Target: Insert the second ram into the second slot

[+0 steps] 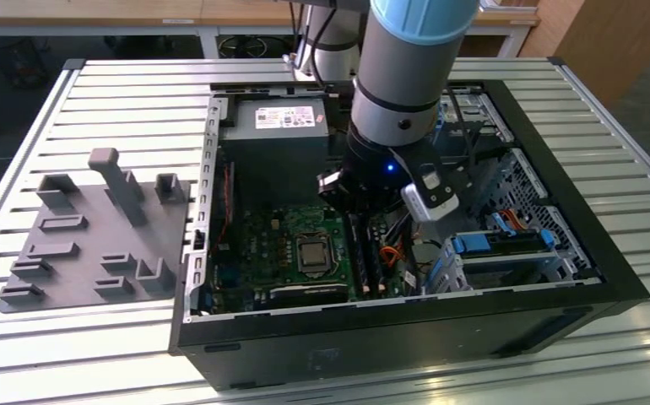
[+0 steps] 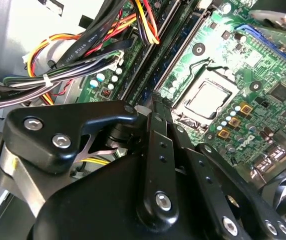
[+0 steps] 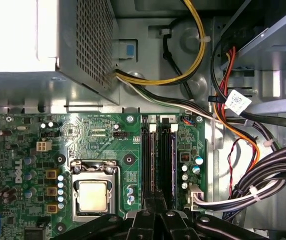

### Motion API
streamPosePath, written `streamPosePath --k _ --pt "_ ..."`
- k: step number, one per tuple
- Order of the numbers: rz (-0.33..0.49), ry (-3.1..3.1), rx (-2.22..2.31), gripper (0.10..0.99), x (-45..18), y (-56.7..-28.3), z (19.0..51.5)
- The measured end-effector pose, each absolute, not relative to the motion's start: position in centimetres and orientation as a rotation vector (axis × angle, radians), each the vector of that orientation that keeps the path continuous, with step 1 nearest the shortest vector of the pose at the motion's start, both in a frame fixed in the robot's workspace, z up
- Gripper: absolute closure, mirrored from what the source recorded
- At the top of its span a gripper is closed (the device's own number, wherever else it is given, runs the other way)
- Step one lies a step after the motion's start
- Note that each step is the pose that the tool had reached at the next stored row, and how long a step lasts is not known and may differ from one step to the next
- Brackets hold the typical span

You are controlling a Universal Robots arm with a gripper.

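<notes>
Inside the open computer case that sat on the slatted counter, the exterior view showed the arm reaching down over the green motherboard, its end effector low above the memory slots beside the processor socket. A grey fixture tray lay on the counter near the exterior view's left edge, right beside the case. Whether anything was pinched between the fingers could not be told from that view. Seen in the second wrist view, the black end effector had its fingers drawn narrow, close together, with their tips right at the long slots, next to the processor socket and a bundle of coloured cables. Seen in the first wrist view, the end effector pointed at two parallel slots; the second ram, a thin strip with bluish glints, stood seated in the slot farther from the processor socket, running its full length between the white end clips. The fingertips met over the near end of these slots, and I could not tell whether they gripped the strip or only rested at it.
</notes>
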State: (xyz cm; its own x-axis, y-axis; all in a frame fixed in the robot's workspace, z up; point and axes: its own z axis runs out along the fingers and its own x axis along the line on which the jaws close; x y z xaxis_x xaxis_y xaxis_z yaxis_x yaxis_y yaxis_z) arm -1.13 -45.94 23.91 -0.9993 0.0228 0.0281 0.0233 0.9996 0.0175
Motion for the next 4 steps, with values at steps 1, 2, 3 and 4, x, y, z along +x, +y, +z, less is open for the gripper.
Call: streamPosePath --k 1,2,3,4 --pt "-0.027 -3.113 -0.036 0.980 -1.14 -45.95 23.94" --pt "-0.027 -3.113 -0.036 0.980 -1.14 -45.95 23.95" --pt "-0.027 -3.113 -0.036 0.980 -1.14 -45.95 23.95" --pt "-0.027 -3.113 -0.036 0.980 -1.15 -45.95 23.96"
